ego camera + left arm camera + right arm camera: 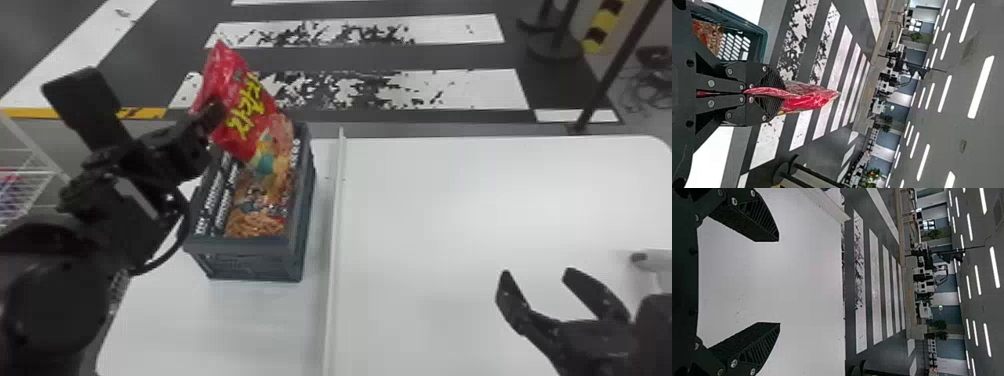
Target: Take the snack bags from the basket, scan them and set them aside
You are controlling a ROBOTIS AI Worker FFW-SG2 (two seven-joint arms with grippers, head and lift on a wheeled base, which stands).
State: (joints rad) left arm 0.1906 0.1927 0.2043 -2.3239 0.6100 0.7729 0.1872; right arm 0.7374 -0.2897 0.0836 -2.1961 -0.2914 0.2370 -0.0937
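"Head view first: where is your left gripper (215, 111), and what do you have in it?"

"You have it above the basket (240, 245), toward the far end, with its fingertips at the side of a red snack bag (232, 82) that carries yellow lettering. Your bag hangs tilted, its lower end overlapping the basket's opening as seen from the head."

"And how far open are you on that side?"

"Look through your left wrist view: the 2 fingers of your left gripper (782, 95) are closed together on the red film, pinching it, and the bag sticks out past their tips."

"What do you still see in the basket?"

"You have more snack packaging (255, 222) inside, printed with orange-brown pieces. I can't tell you how many bags that makes. Your basket is dark and stands on the white table (450, 200), left of the raised white strip (334, 225)."

"And your right gripper (537, 272)?"

"It's over the near right part of your table, empty, and your right wrist view shows its 2 fingers spread wide with white tabletop between them. Beside it, at the head view's right edge, you have a pale object (660, 261) with a dark end; I can't tell you what it is."
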